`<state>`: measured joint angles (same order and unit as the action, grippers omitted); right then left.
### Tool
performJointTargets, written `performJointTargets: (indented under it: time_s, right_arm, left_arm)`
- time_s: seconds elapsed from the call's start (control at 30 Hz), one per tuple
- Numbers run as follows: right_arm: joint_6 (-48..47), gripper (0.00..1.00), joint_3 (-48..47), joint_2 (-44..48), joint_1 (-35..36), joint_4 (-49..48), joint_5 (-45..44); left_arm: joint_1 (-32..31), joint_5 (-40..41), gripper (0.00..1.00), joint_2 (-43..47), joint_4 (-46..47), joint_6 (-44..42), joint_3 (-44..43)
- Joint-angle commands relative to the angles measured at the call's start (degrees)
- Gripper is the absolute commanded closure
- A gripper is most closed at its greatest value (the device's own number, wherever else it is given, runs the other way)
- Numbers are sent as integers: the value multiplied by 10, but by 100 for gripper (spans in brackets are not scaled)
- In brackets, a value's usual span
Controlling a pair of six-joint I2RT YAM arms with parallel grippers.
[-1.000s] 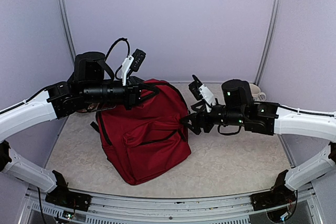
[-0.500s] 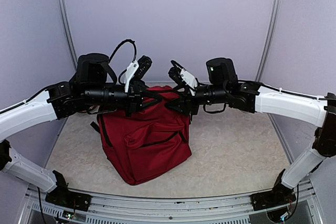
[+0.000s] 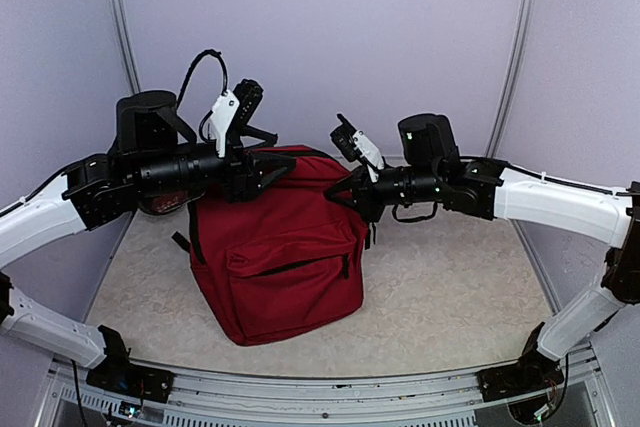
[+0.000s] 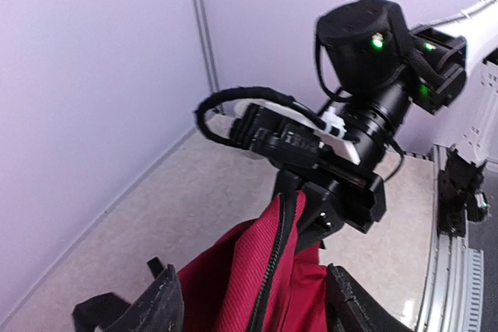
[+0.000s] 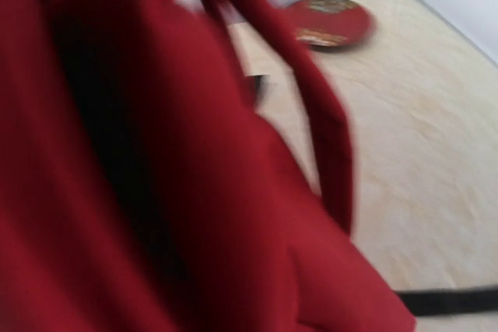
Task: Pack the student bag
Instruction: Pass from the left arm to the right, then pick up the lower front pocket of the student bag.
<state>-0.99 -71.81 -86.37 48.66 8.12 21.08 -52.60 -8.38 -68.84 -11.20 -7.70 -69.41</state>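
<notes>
Mid-step in opening up the student bag (image 3: 285, 257) for packing, by the look of it. Found upright on the table (image 3: 460, 297), front pocket toward the arm bases, top edge lifted between the two grippers.

At the bag's top right corner: right gripper (image 3: 347, 197) clamped fully closed on the red fabric just beside the zipper (image 4: 274, 270). Seen pinching it from the left wrist view. From the right wrist view, only blurred red cloth and, beyond the bag, a red plate (image 5: 327, 19) on the table.

At the bag's top left: left gripper (image 3: 272, 169) with fingers (image 4: 152, 312) spread apart around a loose ridge of bag fabric, nothing pinched.

No other item to pack in sight near the bag. Cannot tell how far unzipped.

Next, probably: close the left jaws on the opposite lip of the zipper, then draw away from the right gripper to spread the mouth. Calls for a firm hold on the right side and a gentle pull — enough to open the top without tipping the bag or losing the cloth.
</notes>
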Motion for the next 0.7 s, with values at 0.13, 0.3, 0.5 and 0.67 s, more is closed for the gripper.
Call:
performJointTargets:
  time_s: [0.13,0.3,0.5,0.67]
  right_arm:
    - [198,100,59,97,-7,-171,-213]
    - [229,100,83,115,-6,-203,-266]
    - [248,100,93,101,-6,-210,-262]
    - [250,100,101,97,-4,-219,-262]
  left_arm:
    - [-29,181,33,80,2,4,-34]
    - [-110,237,26,92,9,-15,-7]
    - [-163,206,39,20,14,62,51]
    - [-154,56,59,-40,107,141,115]
